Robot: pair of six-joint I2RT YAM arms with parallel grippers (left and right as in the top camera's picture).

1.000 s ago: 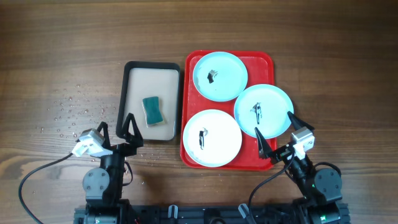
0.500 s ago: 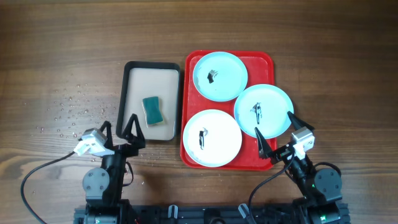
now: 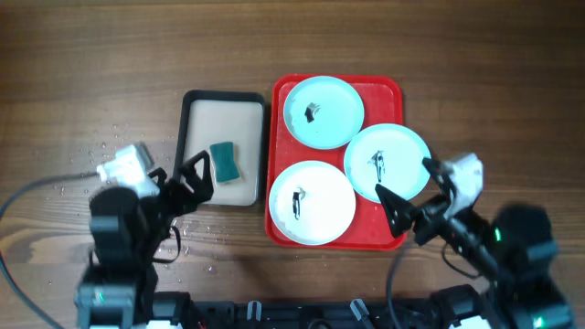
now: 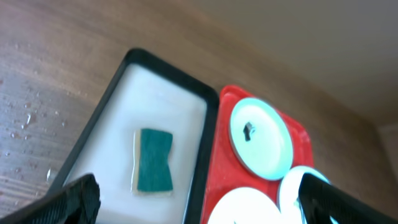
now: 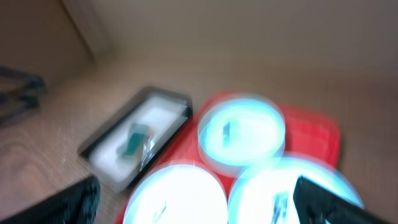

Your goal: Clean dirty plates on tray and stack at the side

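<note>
Overhead: red tray (image 3: 396, 90) on tabletop (image 3: 91, 55) holds 3 pale plates (image 3: 322, 111), each w/ dark smudge at ctr. Adjacent black-rimmed tray (image 3: 187, 137) holds green sponge (image 3: 224, 162). Arms: left fingers (image 3: 196, 172) and right fingers (image 3: 393, 206) spread wide, empty.

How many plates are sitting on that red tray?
3, all on the red tray: the far plate at its back, the right plate overhanging its right edge, the near plate at front left. None appears hidden.
</note>
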